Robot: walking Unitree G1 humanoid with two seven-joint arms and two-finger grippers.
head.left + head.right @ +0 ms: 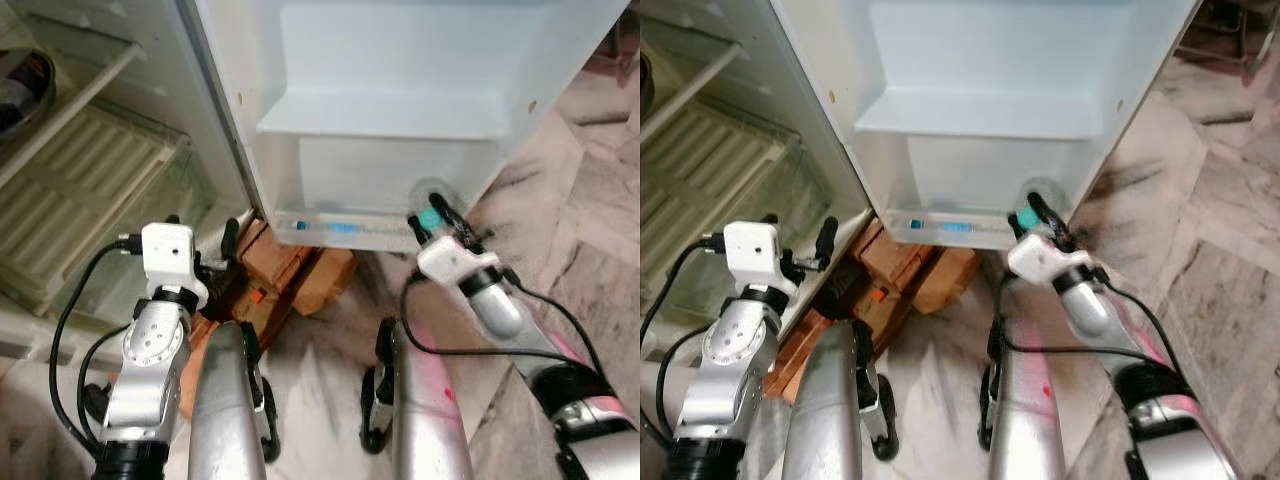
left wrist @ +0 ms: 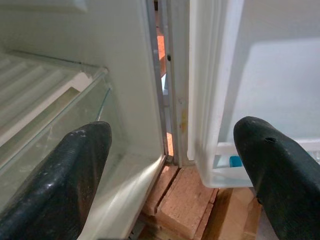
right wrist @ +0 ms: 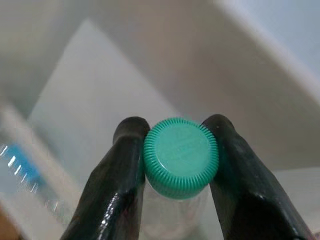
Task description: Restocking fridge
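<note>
A: What do we hold?

B: Our right gripper (image 3: 177,165) has its fingers clamped on a bottle (image 3: 181,157) by its green cap, keeping it upright over the fridge door's bottom shelf (image 1: 340,227).

A: And the left?

B: The left gripper (image 2: 172,170) hovers with fingers wide, gripping nothing, by the door hinge.

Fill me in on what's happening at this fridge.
The robot stands at the open fridge, restocking the door. Its right gripper has its jaws shut on the green cap of a clear bottle, holding it at the lower door shelf. Something with a blue label already lies in that shelf. The left gripper hangs open near the door hinge, holding nothing, above the bricks under the fridge.
</note>
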